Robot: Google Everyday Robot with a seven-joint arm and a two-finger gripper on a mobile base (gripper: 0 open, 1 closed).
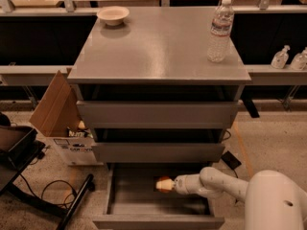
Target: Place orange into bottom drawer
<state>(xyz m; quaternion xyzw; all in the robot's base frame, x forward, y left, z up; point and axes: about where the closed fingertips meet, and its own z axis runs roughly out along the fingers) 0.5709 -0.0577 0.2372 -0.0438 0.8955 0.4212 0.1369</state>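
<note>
The bottom drawer (144,220) of the grey cabinet is pulled open, a shallow grey tray low in the camera view. The orange (163,184) is inside it, near the middle and towards the back. My gripper (171,184) reaches into the drawer from the right and is shut on the orange, with the white arm (216,183) behind it. Whether the orange touches the drawer floor is hard to tell.
The two upper grey drawers (156,114) stand slightly open above. A cream bowl (112,15) and a water bottle (220,30) stand on the cabinet top. A cardboard box (57,114) and cables lie on the floor at the left. Bottles (280,57) sit on a ledge at the right.
</note>
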